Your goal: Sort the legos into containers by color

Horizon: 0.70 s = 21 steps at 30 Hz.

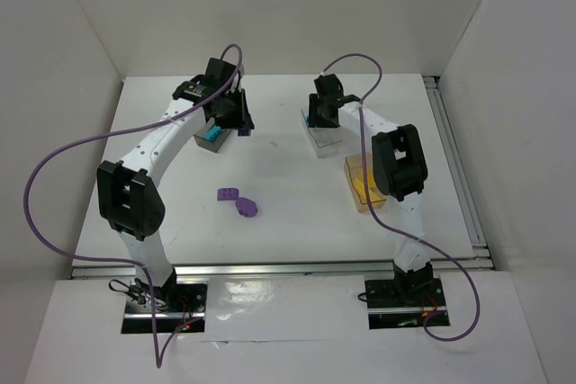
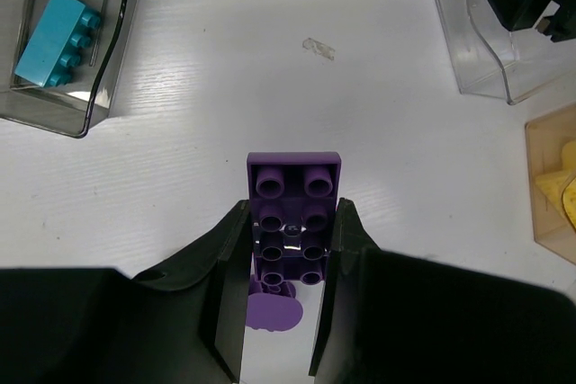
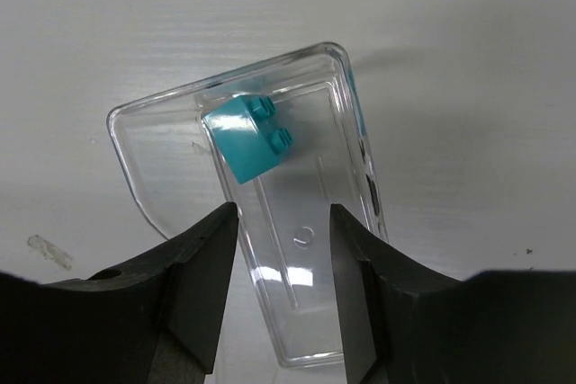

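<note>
My left gripper (image 2: 292, 215) is shut on a purple eight-stud brick (image 2: 295, 175) and holds it above the table between the tubs. In the top view it (image 1: 240, 120) is beside the smoky dark grey tub (image 1: 203, 140), which holds a teal brick (image 2: 52, 39). My right gripper (image 3: 283, 245) is open and empty above the clear tub (image 3: 310, 312), which holds a teal brick (image 3: 247, 138). The amber tub (image 1: 353, 188) holds yellow bricks (image 1: 364, 186). A purple brick (image 1: 227, 193) and a rounded purple piece (image 1: 247, 209) lie on the table.
White walls enclose the table on three sides. A metal rail (image 1: 459, 168) runs along the right edge and another along the front. Purple cables loop over both arms. The right arm's elbow (image 1: 398, 161) hangs over the amber tub.
</note>
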Each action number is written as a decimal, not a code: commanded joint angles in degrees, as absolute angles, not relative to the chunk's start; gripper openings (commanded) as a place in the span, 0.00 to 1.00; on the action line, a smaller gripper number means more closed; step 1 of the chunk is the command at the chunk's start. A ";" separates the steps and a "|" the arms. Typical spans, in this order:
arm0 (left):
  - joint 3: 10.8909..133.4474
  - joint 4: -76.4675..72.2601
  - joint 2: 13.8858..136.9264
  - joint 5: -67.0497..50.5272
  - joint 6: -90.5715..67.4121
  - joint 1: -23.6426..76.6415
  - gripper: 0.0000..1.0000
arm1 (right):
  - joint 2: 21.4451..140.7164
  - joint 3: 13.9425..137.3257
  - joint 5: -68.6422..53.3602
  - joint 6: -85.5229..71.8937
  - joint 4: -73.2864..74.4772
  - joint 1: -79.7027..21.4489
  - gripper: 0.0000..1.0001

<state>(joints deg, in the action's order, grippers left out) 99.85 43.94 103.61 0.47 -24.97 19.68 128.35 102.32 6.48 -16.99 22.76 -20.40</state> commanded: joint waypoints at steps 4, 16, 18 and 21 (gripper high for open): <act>98.70 44.03 101.16 -0.79 -22.33 19.42 0.20 | 130.17 104.41 4.58 -14.06 15.48 -20.13 0.55; 98.70 43.51 102.92 -2.55 -21.80 19.42 0.20 | 129.39 96.87 7.11 -13.45 2.67 -20.13 0.34; 98.70 43.51 102.92 -3.08 -21.80 19.95 0.20 | 126.32 92.93 7.99 -13.45 -0.16 -20.13 0.32; 98.09 43.51 102.92 -3.08 -21.80 19.95 0.20 | 124.28 92.29 9.05 -13.45 -0.27 -20.65 0.27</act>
